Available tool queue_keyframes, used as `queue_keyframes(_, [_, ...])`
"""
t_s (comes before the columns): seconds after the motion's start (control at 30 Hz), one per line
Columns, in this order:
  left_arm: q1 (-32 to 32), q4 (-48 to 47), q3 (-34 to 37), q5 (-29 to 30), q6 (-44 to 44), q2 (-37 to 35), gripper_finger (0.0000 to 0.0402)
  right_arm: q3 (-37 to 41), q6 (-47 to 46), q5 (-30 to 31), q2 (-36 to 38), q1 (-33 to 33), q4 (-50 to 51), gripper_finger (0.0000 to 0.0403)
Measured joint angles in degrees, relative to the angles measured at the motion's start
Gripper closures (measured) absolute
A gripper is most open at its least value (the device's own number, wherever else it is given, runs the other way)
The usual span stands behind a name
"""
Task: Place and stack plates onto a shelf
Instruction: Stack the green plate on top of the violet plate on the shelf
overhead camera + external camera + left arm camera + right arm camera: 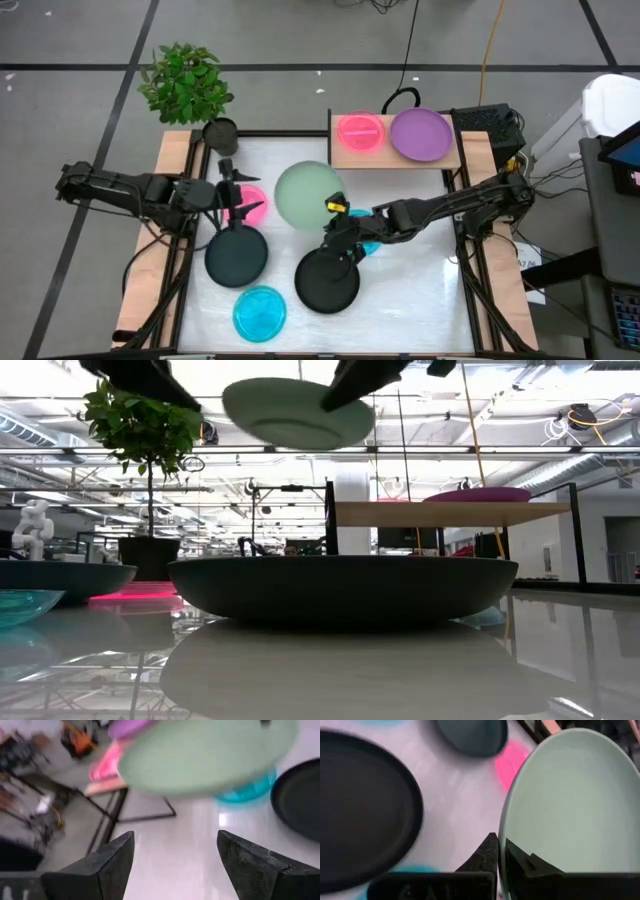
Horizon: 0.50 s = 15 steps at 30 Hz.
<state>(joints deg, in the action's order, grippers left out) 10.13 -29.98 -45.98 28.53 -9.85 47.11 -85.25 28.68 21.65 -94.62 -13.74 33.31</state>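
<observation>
We are carrying the pale green plate (310, 195) by its rim, right hand (338, 215) clenched on it, lifted clear of the worktop (420, 270) for the shelf (395, 158). Left hand (228, 205) is waiting released near the left pink plate (250, 205).

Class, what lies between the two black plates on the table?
Nothing: in the high view, bare white table separates the left black plate from the right black plate.

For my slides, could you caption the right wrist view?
Right gripper shut on pale green plate.
</observation>
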Motion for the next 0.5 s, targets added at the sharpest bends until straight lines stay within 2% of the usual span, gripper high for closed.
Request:
queue_keyframes(0.2, [0.0,-4.98,0.02,0.01,6.43,2.49,0.0115,0.0,0.77,2.31,5.52,0.33,1.97,0.0403])
queue_keyframes(0.4, [0.0,-1.48,0.02,-0.01,8.38,5.05,0.0115,-0.04,0.69,2.94,11.27,2.29,5.84,0.0403])
queue_keyframes(0.5, [0.02,0.01,0.02,0.0,9.37,6.87,0.0115,-0.04,-1.02,5.56,13.41,3.8,9.41,0.0403])
